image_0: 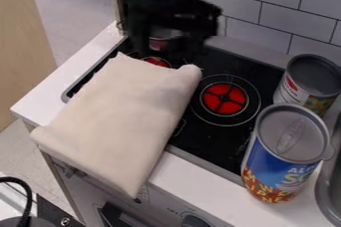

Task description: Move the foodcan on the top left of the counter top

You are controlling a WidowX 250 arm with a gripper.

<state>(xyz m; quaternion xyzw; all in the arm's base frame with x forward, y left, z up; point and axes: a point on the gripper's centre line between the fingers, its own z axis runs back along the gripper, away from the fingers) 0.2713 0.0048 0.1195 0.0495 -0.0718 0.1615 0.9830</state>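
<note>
Camera view, near the top: the black claw (166,52) hangs over the back left part of the stove (214,139). A small can (159,43) with a gray top and some red on it is right there at the claw, behind the big cream cloth (120,116). I cannot tell if the claw is squeezing the can or has let go of it. The cloth lies over the left of the stove and the white counter (193,183) in front. Two round spots glow red (one is partly under the cloth). A tall blue can (286,146) stands at the front right, and another can (306,86) stands behind it.
</note>
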